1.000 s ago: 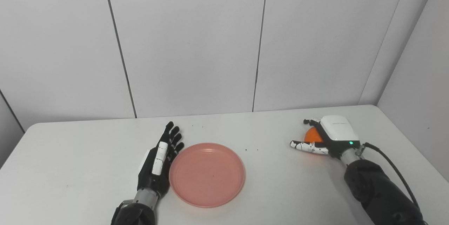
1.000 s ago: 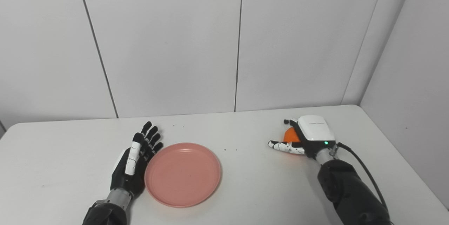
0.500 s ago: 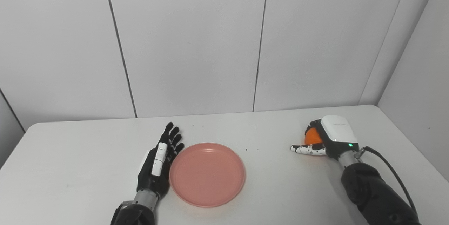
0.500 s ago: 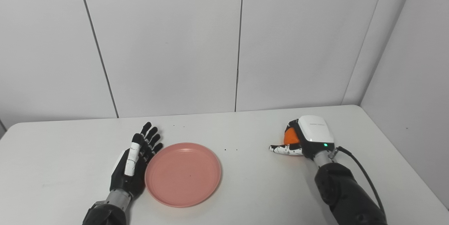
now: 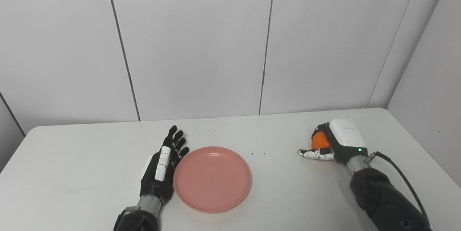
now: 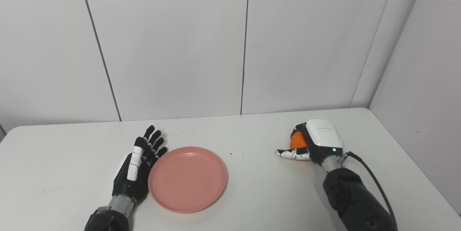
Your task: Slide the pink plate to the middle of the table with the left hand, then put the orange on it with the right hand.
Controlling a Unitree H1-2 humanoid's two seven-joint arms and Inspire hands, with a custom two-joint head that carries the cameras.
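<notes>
- At about 6 o'clock on the tabletop (image 5: 288, 195), near the middle, sits the pink plate (image 5: 212, 179), flat & bare, so the slide step looks done
- Left robot hand (image 5: 161, 168) lies at the plate's 9 o'clock, edge-on w/ fingers straight & spread, holding nothing; palm side is just beside the rim, prob. parked where a sideways push would leave it
- Right robot hand (image 5: 333, 143) is at the plate's 3 o'clock, well apart from it, fingers curled round the orange (image 5: 319, 140) w/ thumb stretched out low underneath
- Orange seems low at tabletop level, lift not yet visible; wrap from above leaves only its left side showing
- Next, I judge: raise, carry toward 9 o'clock, release over plate centre
</notes>
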